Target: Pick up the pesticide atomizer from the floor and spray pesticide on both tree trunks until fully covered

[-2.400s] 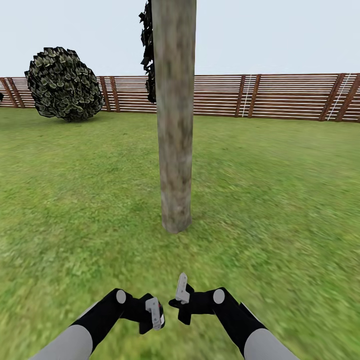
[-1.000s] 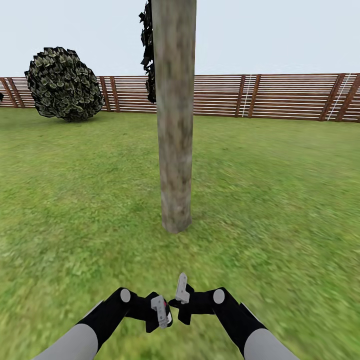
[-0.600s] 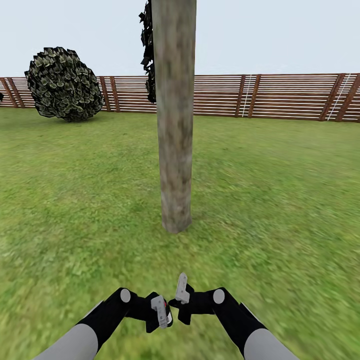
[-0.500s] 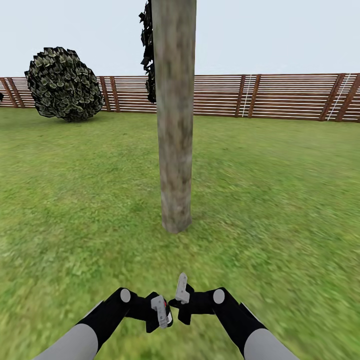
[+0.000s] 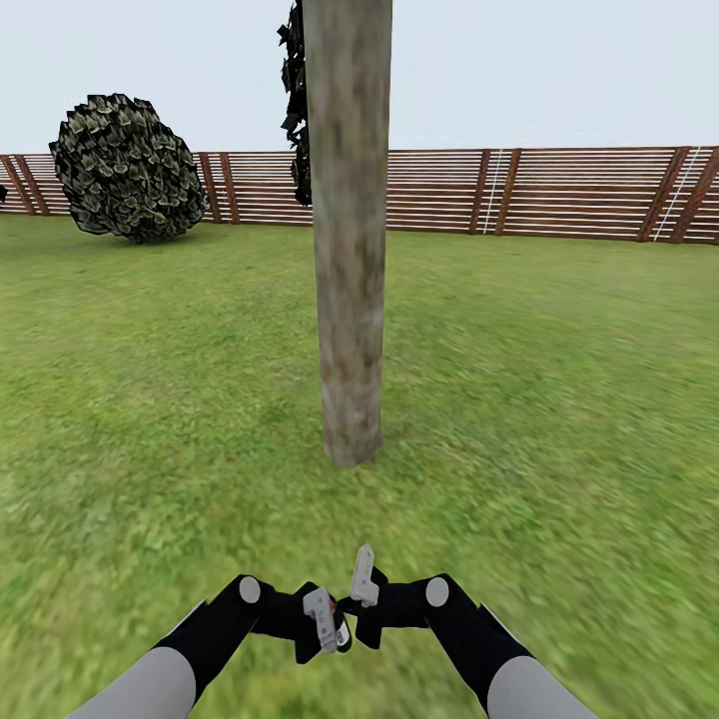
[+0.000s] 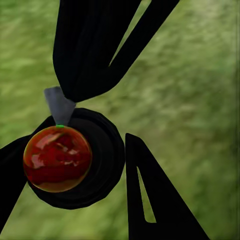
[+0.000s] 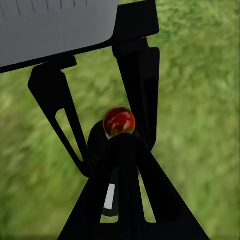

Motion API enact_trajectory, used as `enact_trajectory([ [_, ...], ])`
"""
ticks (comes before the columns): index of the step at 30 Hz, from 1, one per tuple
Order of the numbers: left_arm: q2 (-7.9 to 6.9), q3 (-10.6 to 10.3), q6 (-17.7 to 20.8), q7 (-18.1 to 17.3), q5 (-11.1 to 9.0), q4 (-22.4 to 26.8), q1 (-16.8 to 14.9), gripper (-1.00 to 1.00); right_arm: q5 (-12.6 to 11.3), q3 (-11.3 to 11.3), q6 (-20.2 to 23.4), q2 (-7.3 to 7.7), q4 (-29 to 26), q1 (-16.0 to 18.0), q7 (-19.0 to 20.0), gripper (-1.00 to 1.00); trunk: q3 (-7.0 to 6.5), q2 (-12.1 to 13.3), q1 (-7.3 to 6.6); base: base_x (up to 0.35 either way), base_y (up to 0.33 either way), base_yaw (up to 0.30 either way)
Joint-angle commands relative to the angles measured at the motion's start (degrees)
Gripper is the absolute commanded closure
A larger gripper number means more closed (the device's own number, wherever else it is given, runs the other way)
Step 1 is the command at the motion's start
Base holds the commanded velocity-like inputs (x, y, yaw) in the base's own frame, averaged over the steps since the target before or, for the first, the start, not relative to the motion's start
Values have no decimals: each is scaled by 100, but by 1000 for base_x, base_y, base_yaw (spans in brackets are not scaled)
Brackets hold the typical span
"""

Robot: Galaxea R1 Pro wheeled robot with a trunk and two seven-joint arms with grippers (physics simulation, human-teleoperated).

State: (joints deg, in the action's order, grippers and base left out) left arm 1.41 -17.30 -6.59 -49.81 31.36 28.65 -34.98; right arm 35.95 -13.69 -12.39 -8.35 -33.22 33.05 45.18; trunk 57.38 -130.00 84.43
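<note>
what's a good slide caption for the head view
Both grippers meet low over the lawn, facing a bare mottled tree trunk before the slatted fence.

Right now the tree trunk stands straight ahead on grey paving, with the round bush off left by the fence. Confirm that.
Wrong ground: the head view shows the tree trunk standing on grass lawn, not grey paving. The rest holds: it is straight ahead, with the round bush off left by the fence.

A round, dark leafy bush (image 5: 128, 167) stands on the lawn at the far left, just before the fence (its leaves look pale-edged). Above it, a pale sky (image 5: 549, 70).
</note>
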Motion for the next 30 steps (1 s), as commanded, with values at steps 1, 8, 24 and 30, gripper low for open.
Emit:
enact_trajectory([
  [1, 0, 2, 0, 0, -5, 0, 0, 100, 0, -1, 0, 0, 0, 0, 0, 100, 0, 0, 0, 0, 0, 0],
  [8, 0, 1, 0, -5, -7, 10, 0, 100, 0, 2, 0, 0, 0, 0, 0, 100, 0, 0, 0, 0, 0, 0],
  [24, -360, 7, 3, 6, 60, -44, 11, 100, 0, 4, 0, 0, 0, 0, 0, 100, 0, 0, 0, 0, 0, 0],
  [30, -966, 3, 18, 3, 69, 4, 48, 100, 0, 3, 0, 7, 0, 0, 0, 100, 0, 0, 0, 0, 0, 0],
])
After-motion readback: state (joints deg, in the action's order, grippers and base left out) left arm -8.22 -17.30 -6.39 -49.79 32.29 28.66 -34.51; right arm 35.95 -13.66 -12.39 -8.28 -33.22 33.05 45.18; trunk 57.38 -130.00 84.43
